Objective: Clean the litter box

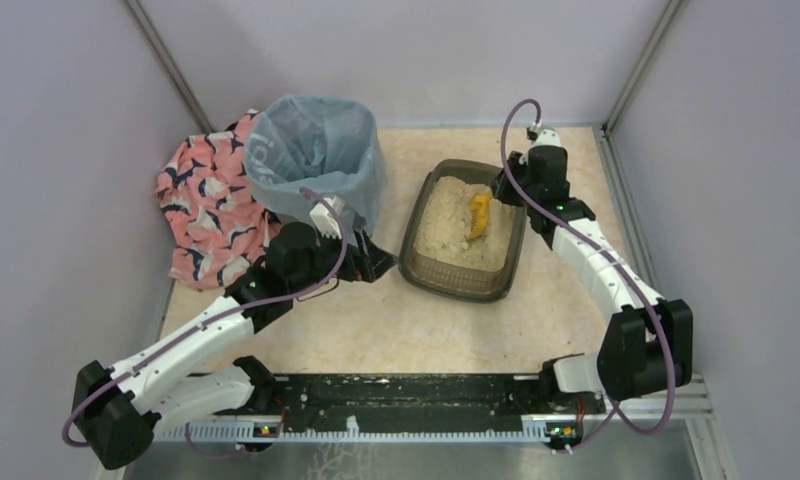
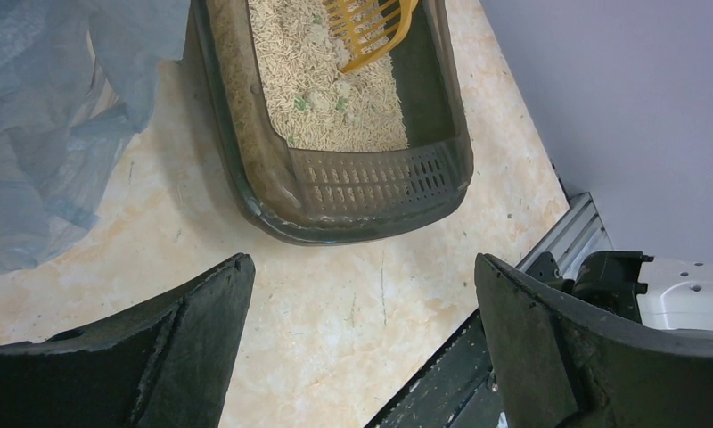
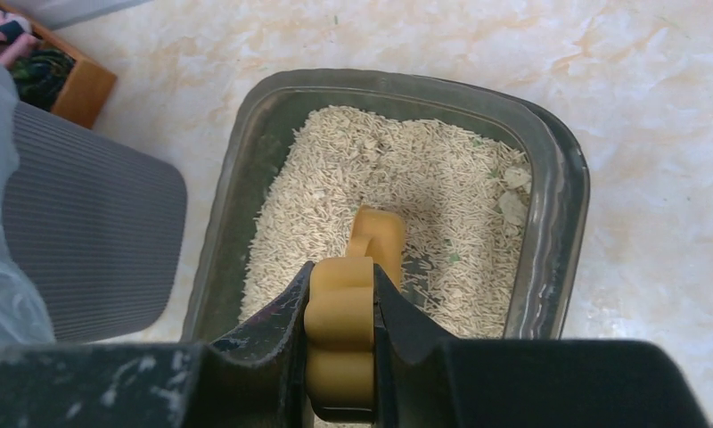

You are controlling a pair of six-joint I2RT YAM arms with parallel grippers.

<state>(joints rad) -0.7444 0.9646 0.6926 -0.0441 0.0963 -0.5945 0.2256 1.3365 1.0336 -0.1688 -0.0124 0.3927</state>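
The litter box sits on the pale surface, beside the bin with the blue bag. The right claw is clenched on the handle of a yellow scoop that dips into the litter. The left claw hangs spread wide, holding nothing, near the box.

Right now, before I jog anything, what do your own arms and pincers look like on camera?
Both the left arm and right arm have white links between bulky black joints, each trailed by a looping mauve cable. The left pincer has two broad, curved black fingers with a rough matt surface. The right pincer is black too, its housing flecked with pale scuffs.
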